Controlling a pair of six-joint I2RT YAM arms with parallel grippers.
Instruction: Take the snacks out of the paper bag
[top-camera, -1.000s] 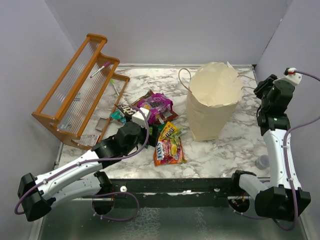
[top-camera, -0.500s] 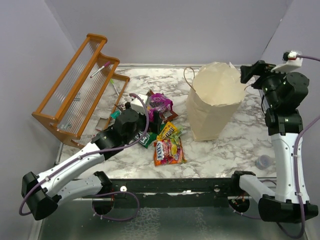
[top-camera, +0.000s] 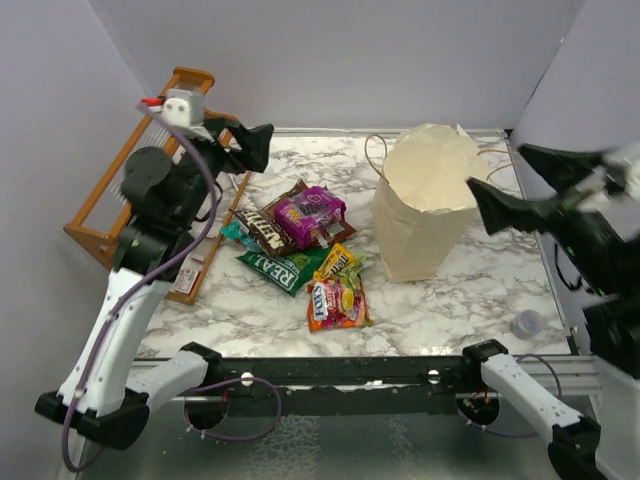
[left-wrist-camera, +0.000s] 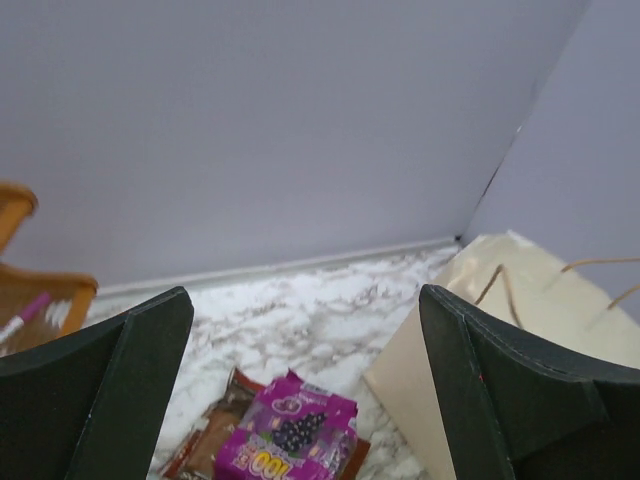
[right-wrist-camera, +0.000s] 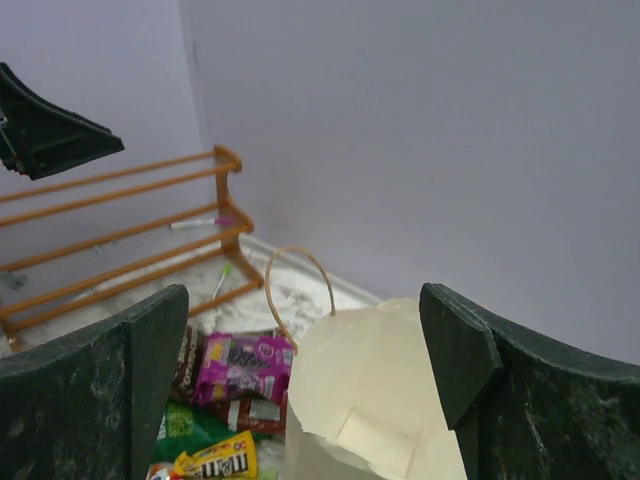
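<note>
My left gripper (top-camera: 250, 140) and right gripper (top-camera: 497, 172) are spread wide, holding nothing. At middle right, I might tip the paper bag (top-camera: 425, 220).

The green bag (top-camera: 283, 268) reads "REAL" in white, and the magenta packet (left-wrist-camera: 285, 440) shows an upside-down "100".
</note>
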